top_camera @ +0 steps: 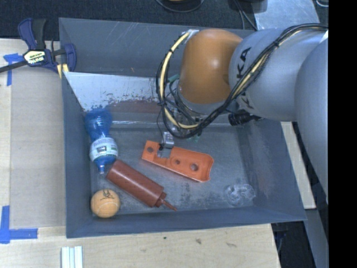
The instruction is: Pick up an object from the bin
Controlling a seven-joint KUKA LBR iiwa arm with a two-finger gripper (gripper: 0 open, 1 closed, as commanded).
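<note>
Jaws are down at frame centre, over the left end of a flat orange bracket (178, 162) with two holes in it. The tip is on or just above that end, can't tell which. Jaws released or clenched: can't tell, my orange wrist cover (206, 66) and the cable loops hide them from above. My arm (279, 60) comes in from the upper right.

The bracket lies flat on the bin (72, 166) floor, centre to lower centre, its long axis sloping down to the right.

- Reddish-brown squeeze bottle (135, 184): lower left, on its side, nozzle pointing lower right, near the bracket but apart.
- Blue plastic bottle (100, 135): left side, lying down, lower end just beside the brown bottle's base.
- Tan ball (105, 202): lower left corner, just beside the brown bottle.
- Small clear item (240, 192): lower right, can't make out what it is.
</note>
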